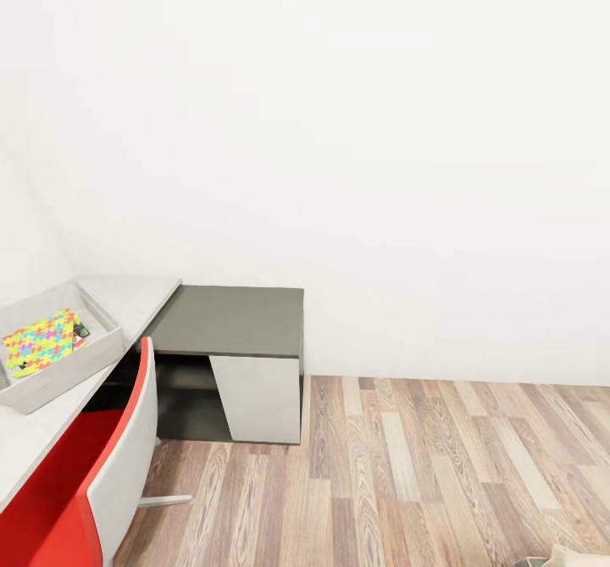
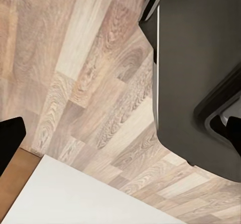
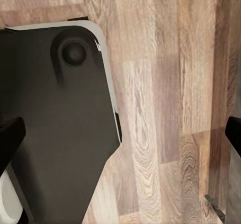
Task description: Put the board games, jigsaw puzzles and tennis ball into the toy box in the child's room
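The light grey toy box (image 1: 103,328) stands on the table's long light top (image 1: 135,291) at the left edge of the head view. A multicoloured jigsaw puzzle (image 1: 41,342) lies inside it, with a dark and red printed edge (image 1: 80,330) poking out beneath. My left gripper (image 2: 120,133) hangs open over the plank floor, its black fingertips (image 2: 10,138) far apart with nothing between them. My right gripper (image 3: 120,136) is also open above the floor and holds nothing. The tennis ball and the bed are out of view.
The desk's short dark grey section (image 1: 233,321) with a white cabinet front (image 1: 258,397) meets the white wall. A red and grey chair (image 1: 110,465) stands against the desk. Wood floor (image 1: 440,474) spreads to the right. My dark base (image 3: 55,113) lies under both wrists.
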Controlling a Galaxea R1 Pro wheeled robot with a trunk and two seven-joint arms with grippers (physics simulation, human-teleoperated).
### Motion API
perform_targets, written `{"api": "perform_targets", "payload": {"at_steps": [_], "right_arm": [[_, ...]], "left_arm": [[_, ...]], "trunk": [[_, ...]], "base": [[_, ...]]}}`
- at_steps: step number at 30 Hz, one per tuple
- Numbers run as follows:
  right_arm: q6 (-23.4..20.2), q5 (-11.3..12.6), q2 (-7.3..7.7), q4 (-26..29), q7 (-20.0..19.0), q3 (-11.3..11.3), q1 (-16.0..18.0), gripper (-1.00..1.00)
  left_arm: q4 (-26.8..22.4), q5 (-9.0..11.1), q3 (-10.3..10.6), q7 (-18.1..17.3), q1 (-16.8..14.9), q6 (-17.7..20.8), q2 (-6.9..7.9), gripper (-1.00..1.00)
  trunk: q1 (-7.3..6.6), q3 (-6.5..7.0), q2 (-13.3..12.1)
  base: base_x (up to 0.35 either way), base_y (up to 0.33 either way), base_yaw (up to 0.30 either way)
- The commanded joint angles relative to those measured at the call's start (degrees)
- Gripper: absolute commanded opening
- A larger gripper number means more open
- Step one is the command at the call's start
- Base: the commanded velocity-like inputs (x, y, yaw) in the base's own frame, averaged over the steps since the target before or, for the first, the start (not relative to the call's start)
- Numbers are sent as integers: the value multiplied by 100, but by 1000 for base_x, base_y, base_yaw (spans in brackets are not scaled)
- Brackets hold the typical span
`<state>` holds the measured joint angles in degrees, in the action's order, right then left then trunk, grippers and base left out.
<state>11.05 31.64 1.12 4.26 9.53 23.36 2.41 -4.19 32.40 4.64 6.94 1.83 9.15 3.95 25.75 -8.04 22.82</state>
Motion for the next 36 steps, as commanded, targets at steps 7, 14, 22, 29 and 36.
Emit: {"api": "perform_targets", "payload": {"at_steps": [7, 14, 22, 29, 36], "right_arm": [[14, 34, -1, 11, 18, 61, 16, 100], [22, 30, -32, 25, 19, 67, 69, 100], [24, 43, -53, 31, 20, 52, 108, 100], [23, 55, -56, 31, 21, 49, 113, 100], [21, 71, -58, 31, 22, 49, 129, 100]], "left_arm": [[-31, 53, 51, 36, 9, 43, 1, 100], [-34, 50, 53, 37, 10, 40, 6, 100], [-33, 52, 49, 37, 10, 41, 2, 100], [-35, 54, 47, 36, 11, 42, 1, 100], [-35, 50, 51, 36, 11, 38, 5, 100]], "trunk": [[3, -10, 10], [3, -10, 10], [3, -10, 10], [3, -10, 10], [3, -10, 10]], "base": [[0, 0, 0], [0, 0, 0], [0, 0, 0], [0, 0, 0], [0, 0, 0]]}}
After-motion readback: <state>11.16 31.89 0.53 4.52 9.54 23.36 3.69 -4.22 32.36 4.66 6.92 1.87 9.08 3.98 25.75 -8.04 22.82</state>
